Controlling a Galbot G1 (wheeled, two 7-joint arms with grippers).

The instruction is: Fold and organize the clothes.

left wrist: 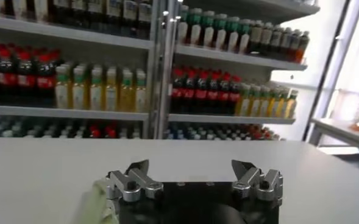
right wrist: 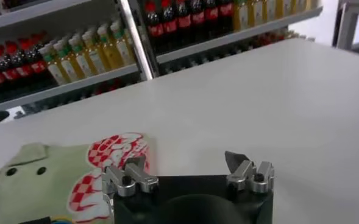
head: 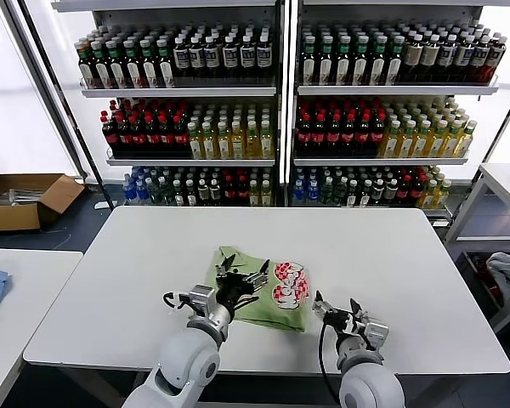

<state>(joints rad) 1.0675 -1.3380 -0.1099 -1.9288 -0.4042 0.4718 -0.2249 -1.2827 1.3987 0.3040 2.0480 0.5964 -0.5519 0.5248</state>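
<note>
Jaws apart, both grippers [head: 243, 270] [head: 337, 308] beside shirt [head: 263, 293].

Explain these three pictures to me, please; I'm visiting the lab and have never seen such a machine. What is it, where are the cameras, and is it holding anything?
It is a two-armed robot at a white table. The wide picture comes from its head, looking down; the other two come from cameras on its wrists. On the table lies a folded light green polo shirt with a red-and-white patch. The left gripper hangs over the shirt, fingers spread, holding nothing. The right gripper waits open beside the shirt, also empty. Behind stand shelves of bottles; a cardboard box sits on the floor to the left.
</note>
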